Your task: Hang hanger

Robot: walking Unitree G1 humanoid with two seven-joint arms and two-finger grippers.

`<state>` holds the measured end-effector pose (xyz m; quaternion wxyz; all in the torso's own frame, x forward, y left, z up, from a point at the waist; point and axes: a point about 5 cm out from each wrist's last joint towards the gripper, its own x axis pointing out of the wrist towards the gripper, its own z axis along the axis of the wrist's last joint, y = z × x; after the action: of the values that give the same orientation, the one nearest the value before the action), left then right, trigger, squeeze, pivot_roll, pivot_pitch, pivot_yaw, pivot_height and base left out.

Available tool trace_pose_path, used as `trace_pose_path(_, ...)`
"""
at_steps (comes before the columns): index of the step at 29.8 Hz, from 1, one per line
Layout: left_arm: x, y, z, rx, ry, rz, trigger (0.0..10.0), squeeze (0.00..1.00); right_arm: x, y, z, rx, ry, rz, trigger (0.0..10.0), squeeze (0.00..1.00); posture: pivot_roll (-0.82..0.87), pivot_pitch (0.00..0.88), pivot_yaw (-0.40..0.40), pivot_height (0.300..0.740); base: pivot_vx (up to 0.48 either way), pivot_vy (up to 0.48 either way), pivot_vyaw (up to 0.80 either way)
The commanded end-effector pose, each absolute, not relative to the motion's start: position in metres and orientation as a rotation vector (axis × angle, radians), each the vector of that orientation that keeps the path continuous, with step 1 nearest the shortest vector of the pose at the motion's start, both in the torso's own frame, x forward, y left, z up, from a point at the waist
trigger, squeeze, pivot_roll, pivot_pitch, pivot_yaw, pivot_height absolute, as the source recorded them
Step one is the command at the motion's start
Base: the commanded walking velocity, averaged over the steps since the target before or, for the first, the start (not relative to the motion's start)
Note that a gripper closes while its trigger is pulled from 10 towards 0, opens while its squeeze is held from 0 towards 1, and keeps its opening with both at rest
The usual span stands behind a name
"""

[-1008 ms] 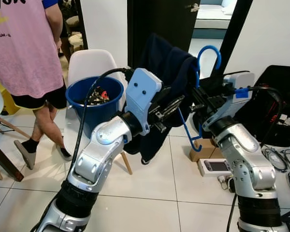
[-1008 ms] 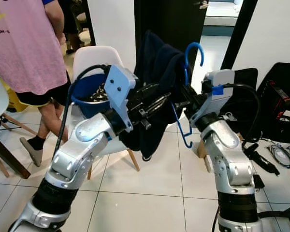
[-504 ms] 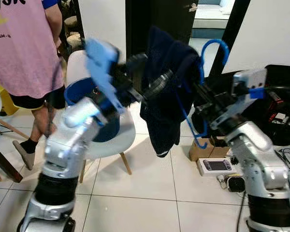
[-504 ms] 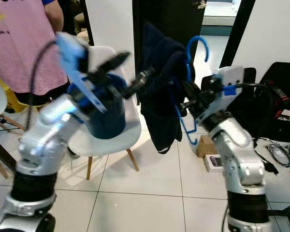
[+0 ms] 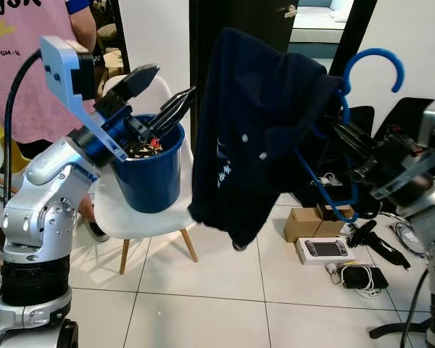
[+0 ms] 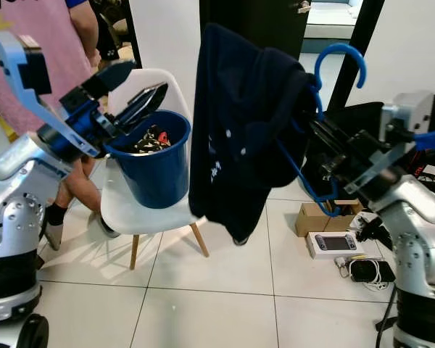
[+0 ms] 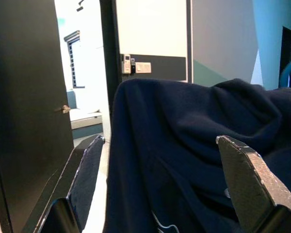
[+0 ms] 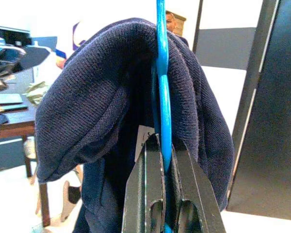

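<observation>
Hanger (image 5: 373,69) mostly under garment (image 5: 261,130)

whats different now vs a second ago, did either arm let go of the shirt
The left gripper has let go of the dark garment and drawn back to the robot's left, fingers open above the blue bucket. The right gripper stays shut on the blue hanger, which has been carried higher. The garment still hangs on the hanger.
</observation>
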<state>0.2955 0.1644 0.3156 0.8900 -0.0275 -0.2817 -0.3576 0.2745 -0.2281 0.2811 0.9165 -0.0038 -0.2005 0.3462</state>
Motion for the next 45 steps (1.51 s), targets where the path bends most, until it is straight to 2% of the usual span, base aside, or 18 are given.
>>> trace_pose_path(1,0.296,0.171,0.310,-0.040,-0.563,-0.742,10.0,0.00,0.263,-0.229,0.294,-0.014,-0.470,0.770,10.0,0.00,-0.02,0.015,-0.024,0.740,0.000,0.000,0.00)
trace_pose_path(18,0.302,0.171,0.292,0.005,-0.524,-0.758,10.0,0.00,0.234,-0.226,0.299,0.025,-0.459,1.019,10.0,0.00,-0.02,0.003,-0.019,0.740,0.000,0.000,0.00)
trace_pose_path(19,0.303,0.170,0.291,0.007,-0.523,-0.762,8.7,0.00,0.233,-0.225,0.299,0.027,-0.457,1.028,10.0,0.00,-0.02,0.003,-0.019,0.740,0.000,0.000,0.00)
trace_pose_path(20,0.303,0.170,0.291,0.007,-0.523,-0.762,8.7,0.00,0.233,-0.225,0.299,0.027,-0.457,1.028,10.0,0.00,-0.02,0.003,-0.019,0.740,0.000,0.000,0.00)
trace_pose_path(22,0.303,0.167,0.288,0.015,-0.516,-0.774,0.0,0.00,0.231,-0.223,0.300,0.030,-0.460,1.045,10.0,0.00,-0.03,0.000,-0.017,0.740,0.000,0.000,0.00)
trace_pose_path(33,0.301,0.162,0.286,0.027,-0.520,-0.816,0.0,0.00,0.236,-0.226,0.304,0.020,-0.472,0.991,10.0,0.00,-0.03,0.002,-0.019,0.740,0.000,0.000,0.00)
trace_pose_path(45,0.300,0.177,0.301,0.053,-0.571,-0.762,0.0,0.00,0.265,-0.245,0.298,0.033,-0.444,0.682,10.0,0.00,-0.03,0.008,-0.022,0.740,0.000,0.000,0.00)
